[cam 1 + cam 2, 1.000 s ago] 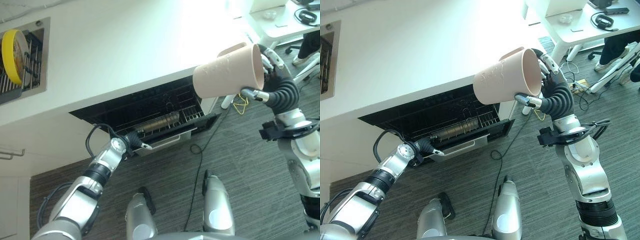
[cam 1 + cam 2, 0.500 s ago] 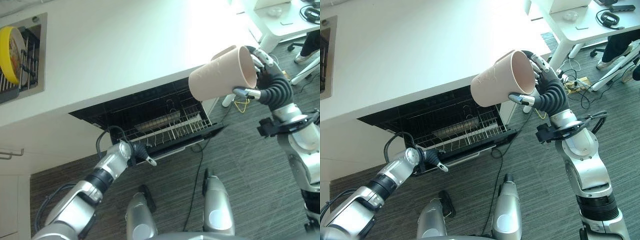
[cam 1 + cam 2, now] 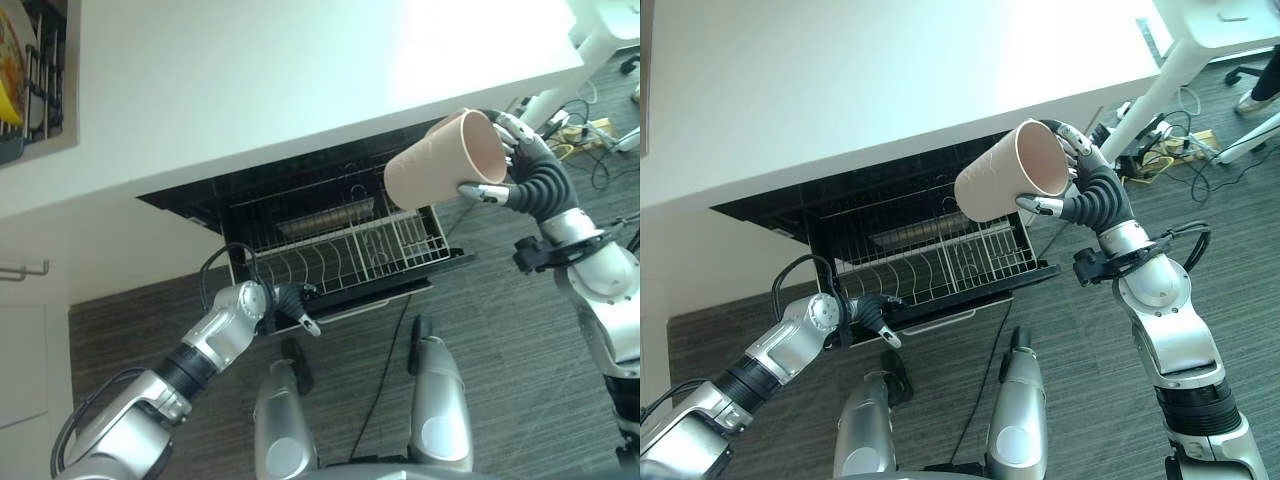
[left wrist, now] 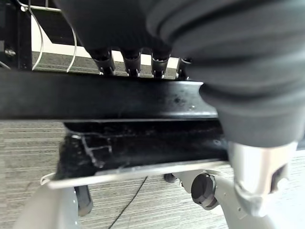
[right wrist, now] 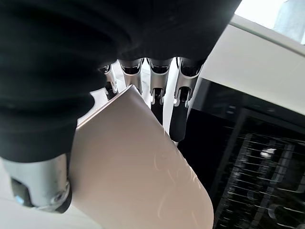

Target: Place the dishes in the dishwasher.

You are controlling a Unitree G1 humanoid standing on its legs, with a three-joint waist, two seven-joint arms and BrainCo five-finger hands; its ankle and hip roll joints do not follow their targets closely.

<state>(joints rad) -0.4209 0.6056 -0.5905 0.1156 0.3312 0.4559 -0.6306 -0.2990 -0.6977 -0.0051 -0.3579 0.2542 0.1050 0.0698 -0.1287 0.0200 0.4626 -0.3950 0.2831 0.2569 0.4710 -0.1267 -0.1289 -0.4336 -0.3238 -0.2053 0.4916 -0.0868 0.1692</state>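
Observation:
A beige cup [image 3: 435, 165] lies tilted in the air, its mouth turned to the right, above the right end of the dishwasher's wire rack [image 3: 350, 250]. My right hand [image 3: 520, 165] is shut on it, with fingers along its side [image 5: 174, 119] and the thumb under the rim. The rack is drawn out from the black dishwasher opening under the white counter [image 3: 300, 80]. My left hand [image 3: 290, 300] is at the rack's front, fingers [image 4: 131, 59] curled over its black front bar [image 4: 95, 100]. The rack's wire tines stand bare.
A dish drainer with a yellow plate [image 3: 10, 60] sits on the counter at the far left. A white desk leg and loose cables [image 3: 570, 120] are on the grey carpet to the right of the dishwasher.
The rack has slid further out of the dishwasher with my left hand on its front. My right hand has brought the cup lower, toward the rack. The camera has also shifted.

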